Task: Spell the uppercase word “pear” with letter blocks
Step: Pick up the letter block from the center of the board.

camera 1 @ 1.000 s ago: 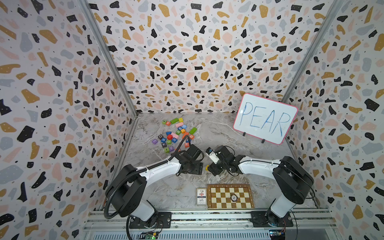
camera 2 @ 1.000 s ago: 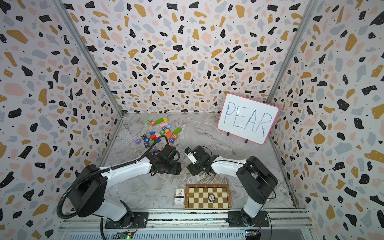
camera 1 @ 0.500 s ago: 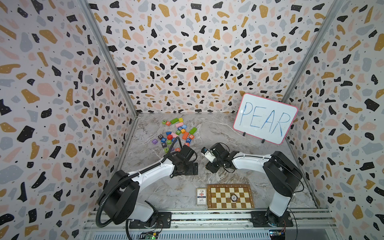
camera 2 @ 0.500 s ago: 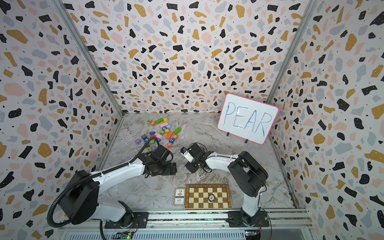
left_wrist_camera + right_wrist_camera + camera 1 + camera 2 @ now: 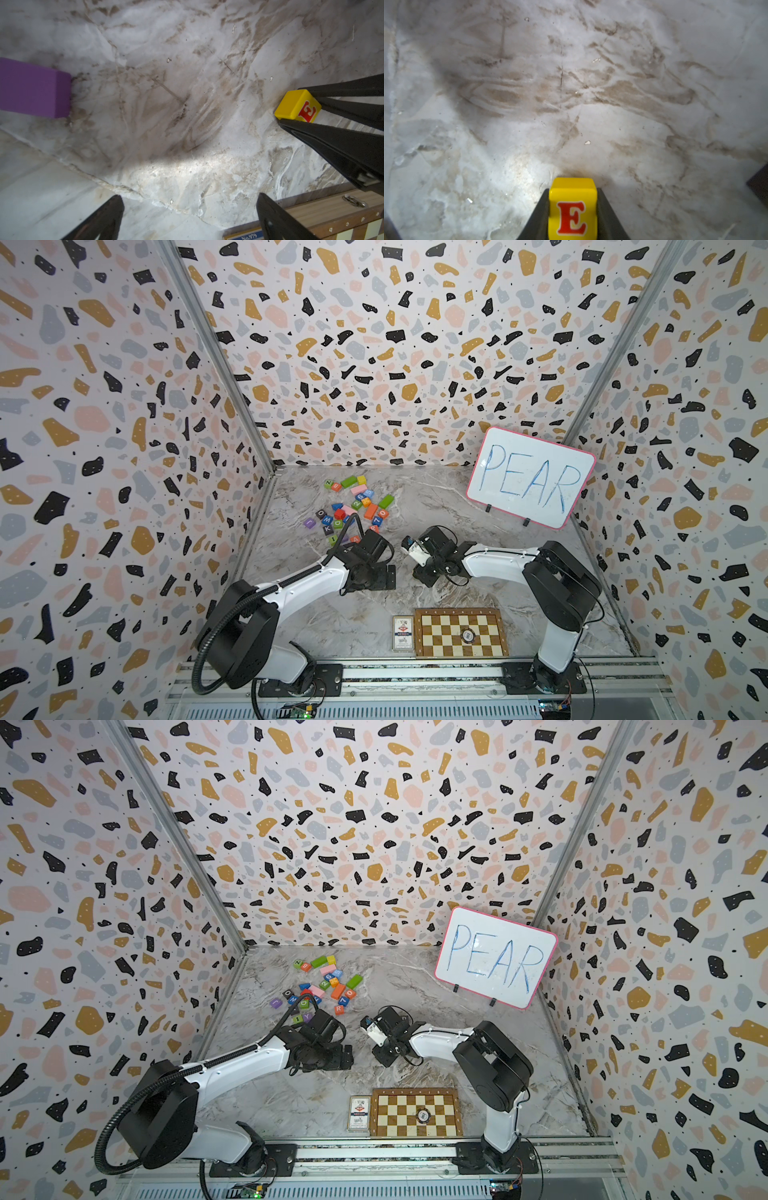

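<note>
Marble bench [image 5: 436, 506] under a PEAR board [image 5: 530, 477]: the E block [image 5: 573, 207] is pinched for placing.
Left jaws stand spread and empty, a purple block [image 5: 35, 87] lying well ahead and off to one side of them; they are probably held wide to leave the middle free. Right jaws press on the E block's two plain sides, so the red letter between them stays uncovered. It sits low at the bench; I cannot tell if it touches. The pile [image 5: 353, 510] lies close to the left jaws.

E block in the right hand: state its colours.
Yellow E block with a red letter; the right wrist view shows it best.
</note>
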Controlling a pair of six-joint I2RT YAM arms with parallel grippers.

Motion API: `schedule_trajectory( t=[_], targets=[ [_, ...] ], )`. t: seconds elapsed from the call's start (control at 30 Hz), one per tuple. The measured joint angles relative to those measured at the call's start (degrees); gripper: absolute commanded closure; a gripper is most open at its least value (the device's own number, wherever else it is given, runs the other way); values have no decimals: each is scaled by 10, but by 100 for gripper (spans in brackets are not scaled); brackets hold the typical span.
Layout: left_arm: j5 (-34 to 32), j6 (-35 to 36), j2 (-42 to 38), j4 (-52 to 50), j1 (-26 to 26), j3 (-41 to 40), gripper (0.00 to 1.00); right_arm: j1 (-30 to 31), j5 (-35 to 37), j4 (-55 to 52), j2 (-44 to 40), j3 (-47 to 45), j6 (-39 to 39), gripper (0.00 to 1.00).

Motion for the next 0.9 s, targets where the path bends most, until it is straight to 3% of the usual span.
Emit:
schedule_trajectory(
  t=[0.23,0.33,0.47,0.63,0.9],
  targets=[
    [31,6,32,11,0,45,1,-24,14,-3,-70,-24,56,79],
    [49,9,59,29,0,83,1,-81,19,15,-126,-52,92,87],
    [76,10,88,60,0,121,1,-168,32,43,-160,-74,141,87],
    [109,18,147,82,0,181,1,-214,36,62,-125,-70,178,89],
    [151,26,188,103,13,206,1,-221,32,64,-45,-45,205,89]
  ],
)
